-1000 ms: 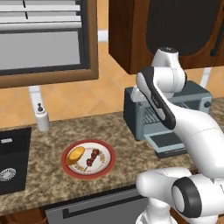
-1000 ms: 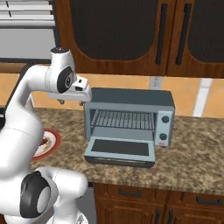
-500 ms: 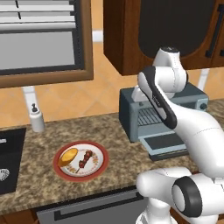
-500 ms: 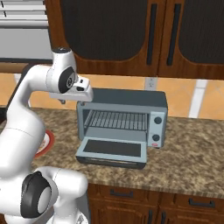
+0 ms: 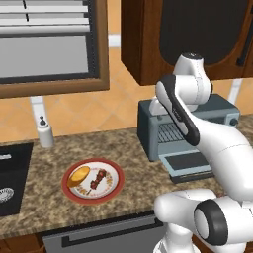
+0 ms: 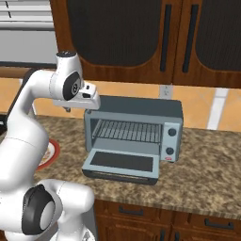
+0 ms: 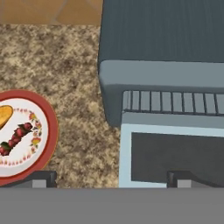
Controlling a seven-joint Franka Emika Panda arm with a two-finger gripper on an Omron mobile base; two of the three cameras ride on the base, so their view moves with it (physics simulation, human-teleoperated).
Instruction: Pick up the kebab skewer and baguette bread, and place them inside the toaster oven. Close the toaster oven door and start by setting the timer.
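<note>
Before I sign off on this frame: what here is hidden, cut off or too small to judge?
- Toaster oven, left base view: the arm covers its middle and part of the open toaster oven door.
- Baguette bread, hand view: cut off by the left edge.
- Plate, right base view: mostly behind the arm; its food is hidden.
- Knobs, right base view: markings too small to read.
- Gripper, hand view: fingertips barely show.

Speckled granite counter (image 5: 133,158) with toaster oven (image 6: 134,129), red-rimmed plate (image 5: 94,180), soap bottle (image 5: 45,132).

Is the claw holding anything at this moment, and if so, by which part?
Nothing is held. The claw is open, high above the counter near the toaster oven. The kebab skewer and baguette bread both lie on the plate.
</note>
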